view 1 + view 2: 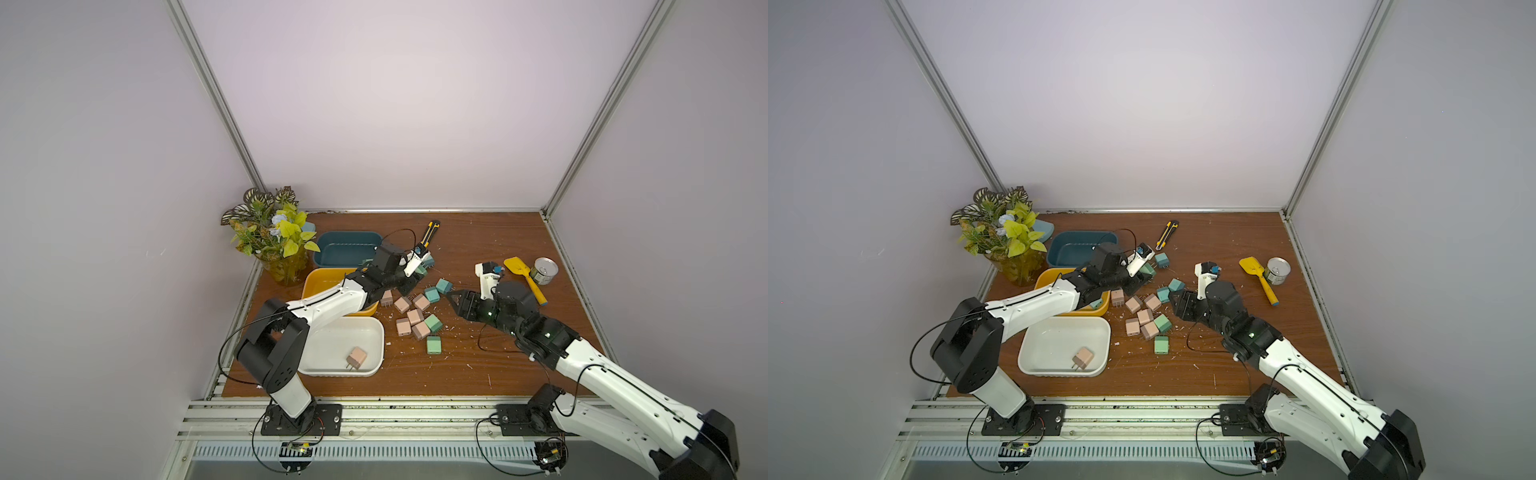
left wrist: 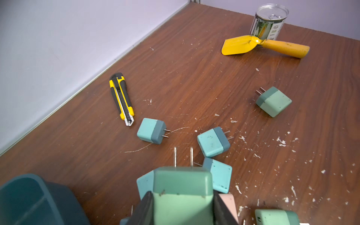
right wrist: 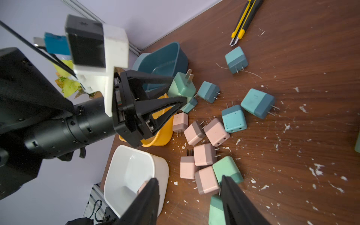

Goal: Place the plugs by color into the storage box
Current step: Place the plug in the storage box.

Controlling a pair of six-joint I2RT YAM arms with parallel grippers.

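Three open boxes are set in a row at the left of the wooden table [image 1: 511, 365]: a dark teal box [image 1: 348, 249] at the back, a yellow box [image 1: 1051, 276] in the middle and a white box [image 1: 328, 338] at the front. One pink plug [image 1: 356, 357] lies in the white box, and one green plug [image 1: 1096, 304] is seen in the yellow box in a top view. Six loose pink plugs [image 3: 204, 154] are bunched just right of the boxes, with two loose mint-green plugs [image 3: 227, 168] at the bunch's front edge. Five teal-blue plugs [image 3: 236, 59] are counted in the right wrist view, spread between the bunch and the utility knife [image 1: 430, 235]; one of them is half hidden beneath the left gripper [image 3: 178, 88]. That gripper is closed on a further mint-green plug [image 2: 182, 187], gripped by its sides with both prongs pointing away from the wrist and held above the table beside the teal box's corner. The right gripper [image 3: 189, 179] is held partly open with nothing between its fingers, well above the table at the right side of the bunch. Most of the yellow box is covered by the left arm in both top views. One tin can [image 1: 544, 271] and one yellow trowel [image 1: 524, 279] lie at the right, well apart from the plugs. One artificial plant [image 1: 272, 237] stands in the back left corner, and white flecks are scattered over the wood.
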